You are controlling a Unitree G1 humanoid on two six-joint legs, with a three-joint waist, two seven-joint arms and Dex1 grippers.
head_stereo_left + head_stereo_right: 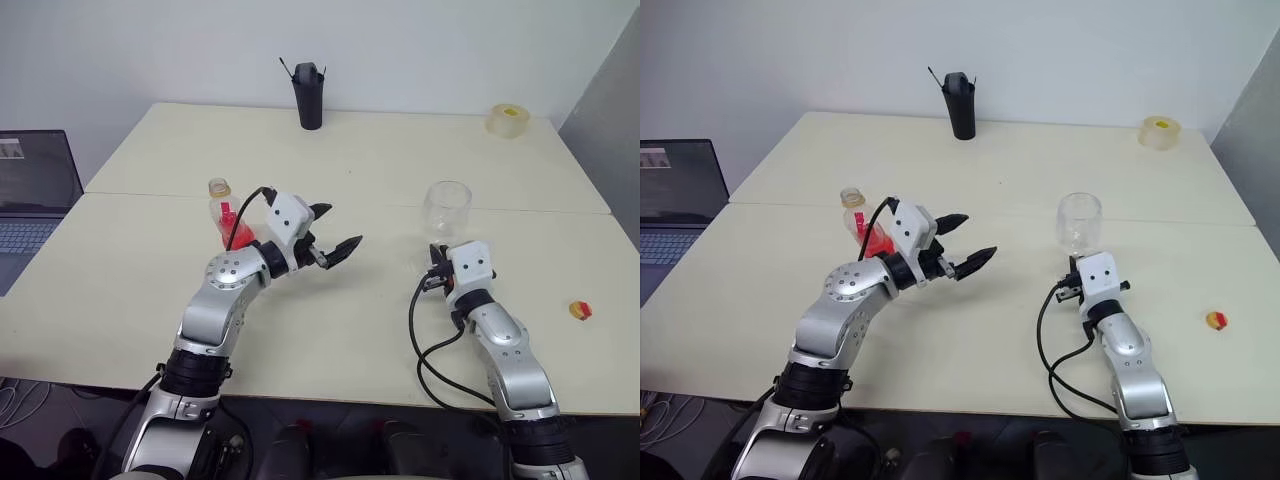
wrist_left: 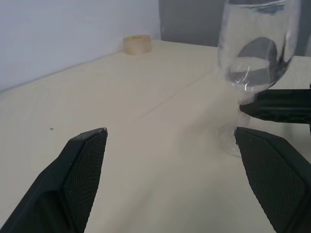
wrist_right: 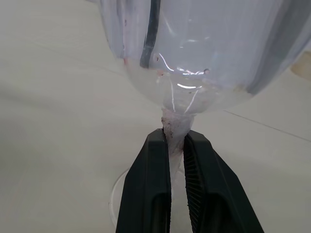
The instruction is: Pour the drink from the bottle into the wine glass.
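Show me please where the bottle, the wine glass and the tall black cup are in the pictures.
bottle [image 1: 219, 189]: left eye view, on its open neck.
wine glass [image 1: 1079, 224]: right eye view, on its bowl.
tall black cup [image 1: 310, 100]: left eye view, on its side wall.

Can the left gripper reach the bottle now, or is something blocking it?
Probably yes. The left gripper is open, holds nothing and points away from the bottle, which stands uncapped close beside its wrist. Nothing lies between them, but the arm would likely have to pull back and turn first.
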